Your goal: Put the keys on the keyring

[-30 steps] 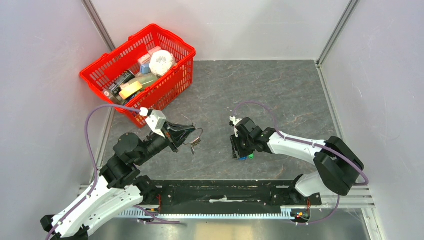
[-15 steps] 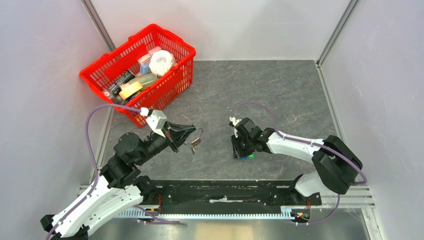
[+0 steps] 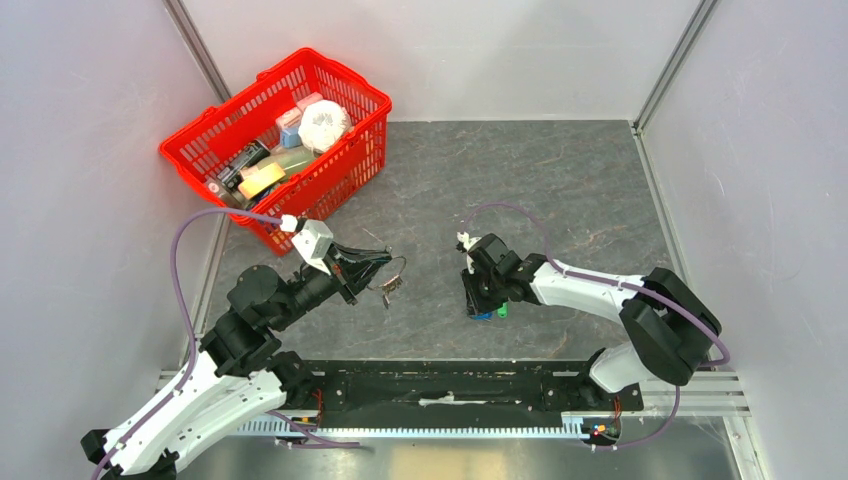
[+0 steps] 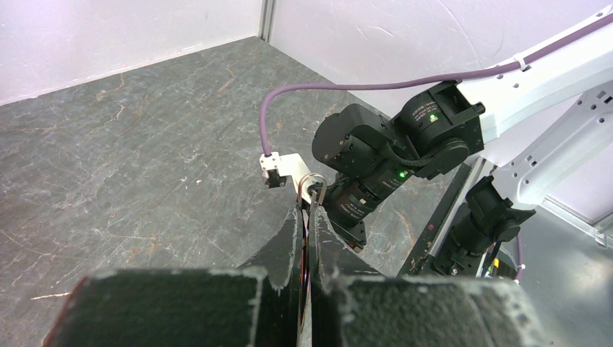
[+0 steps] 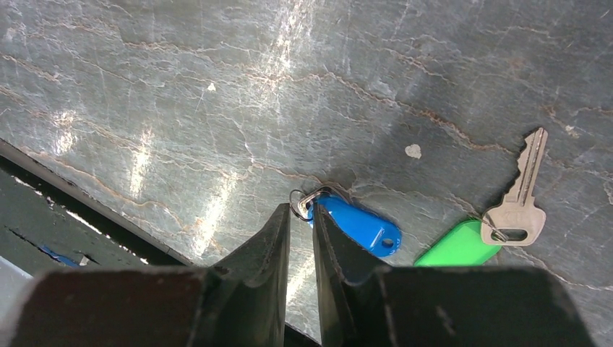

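My left gripper is shut on the thin silver keyring and holds it above the table, with small silver keys dangling under it. In the left wrist view the fingers pinch the ring's wire edge-on. My right gripper points down at the loose keys on the table. In the right wrist view its jaws stand narrowly apart, closing on the small metal loop at the end of the blue key. A plain silver key with a green tag lies just beside it.
A red basket with several packaged items stands at the back left. A black rail runs along the near table edge, close in front of the right gripper. White walls enclose the table.
Almost nothing has changed. The right arm has shifted very slightly over the blue key; the left arm holds the keyring still.
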Robot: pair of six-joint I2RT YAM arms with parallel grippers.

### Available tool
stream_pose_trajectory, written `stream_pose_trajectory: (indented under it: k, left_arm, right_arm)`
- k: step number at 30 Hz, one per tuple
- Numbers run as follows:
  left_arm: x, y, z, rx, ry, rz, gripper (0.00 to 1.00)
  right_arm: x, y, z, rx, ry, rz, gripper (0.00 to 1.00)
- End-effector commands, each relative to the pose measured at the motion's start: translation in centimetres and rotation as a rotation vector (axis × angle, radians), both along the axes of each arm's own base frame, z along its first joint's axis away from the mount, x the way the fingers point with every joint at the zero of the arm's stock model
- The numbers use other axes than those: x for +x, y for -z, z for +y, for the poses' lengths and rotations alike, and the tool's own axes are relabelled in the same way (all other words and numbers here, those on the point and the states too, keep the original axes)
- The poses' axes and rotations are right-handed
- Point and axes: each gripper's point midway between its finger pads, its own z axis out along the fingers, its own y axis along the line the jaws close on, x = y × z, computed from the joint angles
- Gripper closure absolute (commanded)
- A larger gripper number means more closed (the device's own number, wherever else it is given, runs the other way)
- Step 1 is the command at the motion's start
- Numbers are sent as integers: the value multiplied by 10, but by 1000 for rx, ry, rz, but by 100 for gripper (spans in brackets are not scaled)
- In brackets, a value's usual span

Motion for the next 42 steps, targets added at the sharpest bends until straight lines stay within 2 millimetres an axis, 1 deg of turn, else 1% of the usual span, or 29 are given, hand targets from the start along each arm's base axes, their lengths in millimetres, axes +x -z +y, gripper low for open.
stream_pose_trajectory:
  k: [1, 9, 11, 15, 17, 19, 21, 26, 33, 37, 42]
  left_arm:
    - [-3, -18, 2, -41, 3, -37, 98]
    - [-3, -19, 4, -44, -3, -39, 98]
    - [-3, -19, 4, -44, -3, -39, 98]
    - [-4, -20, 4, -46, -3, -41, 98]
    - [-4, -20, 4, -46, 0, -42, 98]
    - [-5, -20, 4, -48, 2, -41, 98]
    - [-5, -20, 4, -49, 2, -41, 98]
    - [-5, -21, 4, -53, 4, -42, 98]
    - [-3, -21, 6, -53, -13, -37, 98]
    - [-1, -20, 8, -52, -27, -29, 98]
    - [2, -19, 9, -47, -45, -20, 98]
  right_arm:
    - [10, -8, 7, 13, 13, -20, 77]
    - [11, 0, 7, -6, 24, -4, 82]
    - [12, -1, 8, -3, 24, -6, 86]
    - [15, -11, 8, 13, 33, -33, 100]
    - [16, -22, 8, 24, 36, -57, 100]
    - [17, -35, 7, 29, 35, -88, 100]
    - [16, -55, 9, 50, 21, -125, 100]
    - [11, -119, 26, 150, -71, -261, 100]
    - [-8, -204, 54, 256, -249, -443, 100]
    - [-18, -241, 65, 311, -336, -511, 100]
    - [-28, -274, 74, 346, -447, -613, 100]
